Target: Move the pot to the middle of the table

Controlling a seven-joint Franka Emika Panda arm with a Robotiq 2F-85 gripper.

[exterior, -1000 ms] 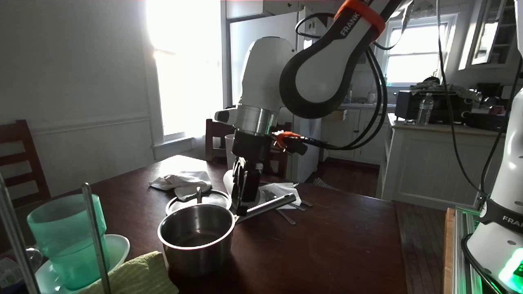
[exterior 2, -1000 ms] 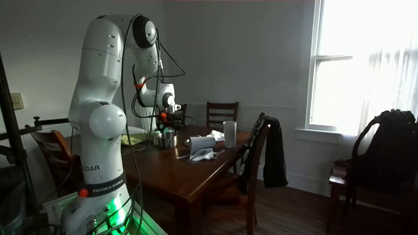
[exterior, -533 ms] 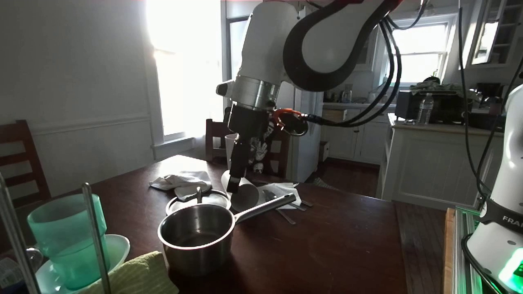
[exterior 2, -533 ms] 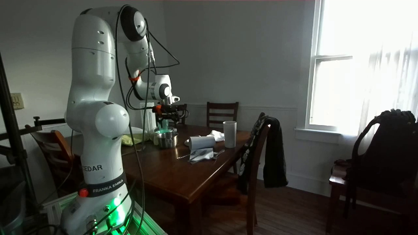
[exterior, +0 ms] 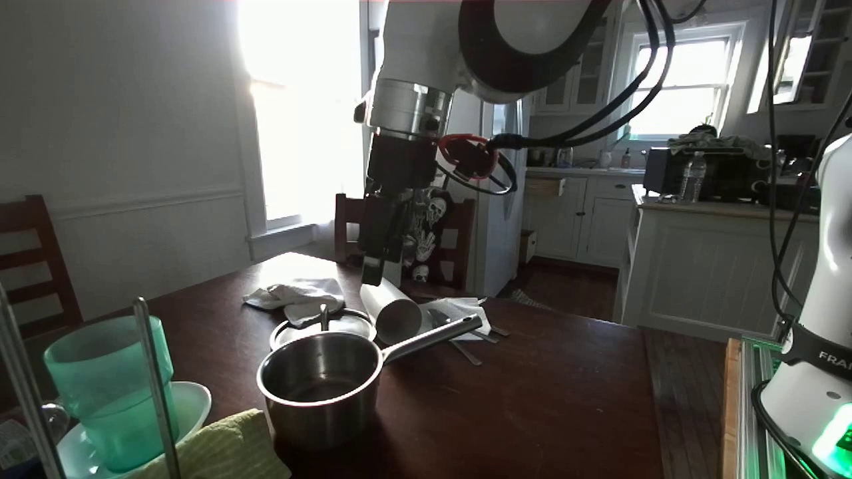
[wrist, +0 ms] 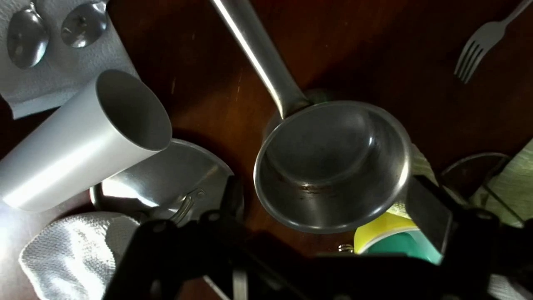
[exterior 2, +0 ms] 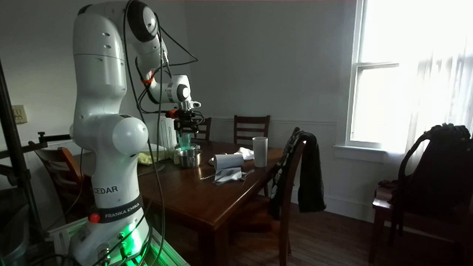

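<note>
The pot (exterior: 326, 422) is a shiny steel pot standing upright on the dark brown table (exterior: 532, 406), its long handle (exterior: 436, 337) pointing away to the right. The pot also shows in an exterior view (exterior 2: 190, 159), near the far side of the table (exterior 2: 192, 199). In the wrist view the pot (wrist: 333, 166) is seen from above, with an empty inside. My gripper (wrist: 330, 204) is open, its two fingers wide apart on either side of the lower pot in that picture. In an exterior view the gripper (exterior: 373, 269) hangs above the table, apart from the pot and holding nothing.
A flat metal lid (wrist: 175, 171) and a white cup on its side (wrist: 83, 141) lie beside the pot. Green plastic containers (exterior: 110, 392) and a yellow-green cloth (exterior: 226, 446) stand close on its other side. Spoons lie on a napkin (wrist: 83, 71); a fork (wrist: 479, 46) lies apart.
The gripper has risen from beside the pot's handle to well above the table. The arm has lifted. The pot has not visibly moved.
</note>
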